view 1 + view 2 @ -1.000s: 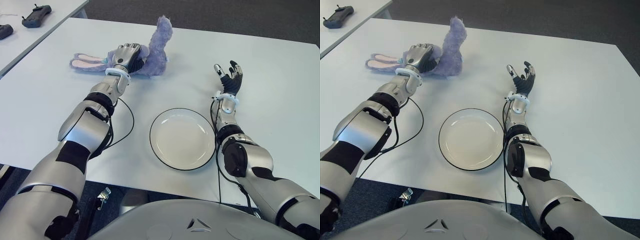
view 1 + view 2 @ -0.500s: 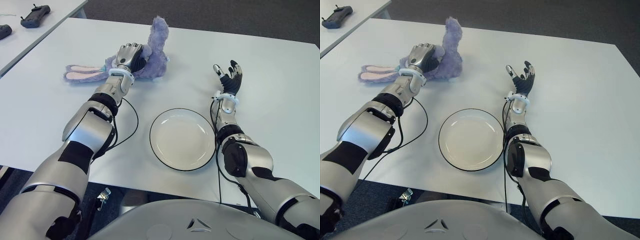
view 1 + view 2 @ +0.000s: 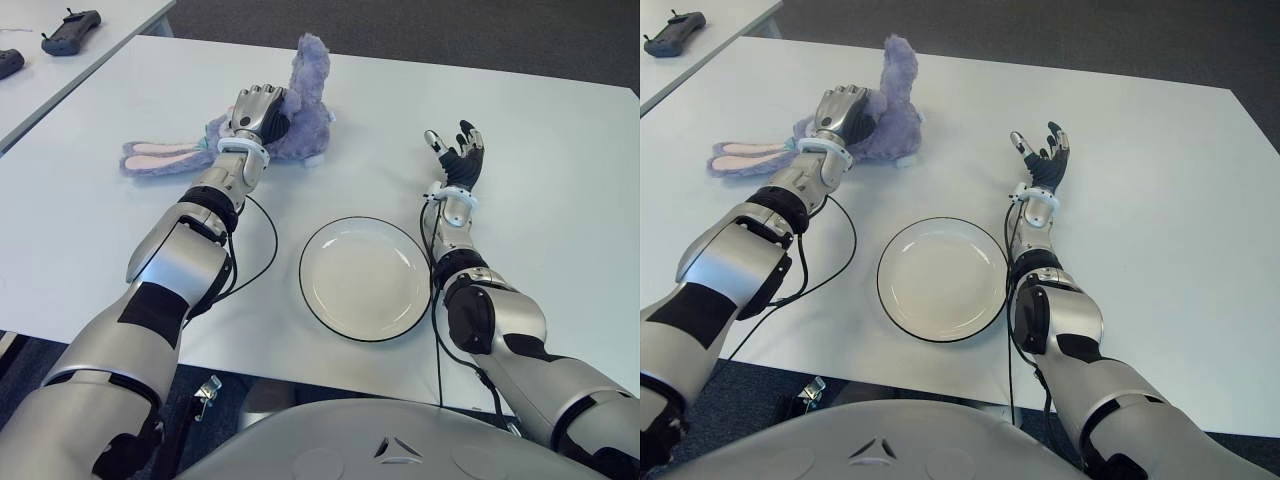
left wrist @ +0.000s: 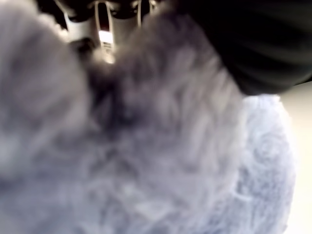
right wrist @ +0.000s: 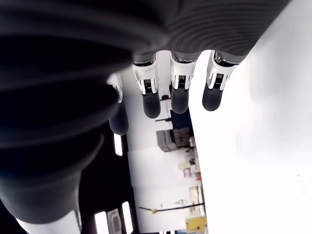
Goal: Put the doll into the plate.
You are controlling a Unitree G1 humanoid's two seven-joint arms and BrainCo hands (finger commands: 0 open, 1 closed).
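Doll: purple plush rabbit, far-left on the white tabletop, clasped in the curled fingers of the left hand. Long axis crosswise; pink-lined ears trail leftward. Plate: empty, nearer the robot, right of the doll, well apart. Right hand: fingers spread, holding nothing, beyond the plate's right edge. Adjoining table at far left carries controllers.

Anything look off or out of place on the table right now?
Nothing stands out. The left hand grips the purple doll at the far side of the white table; the plate sits empty, and the right hand is open beside it.
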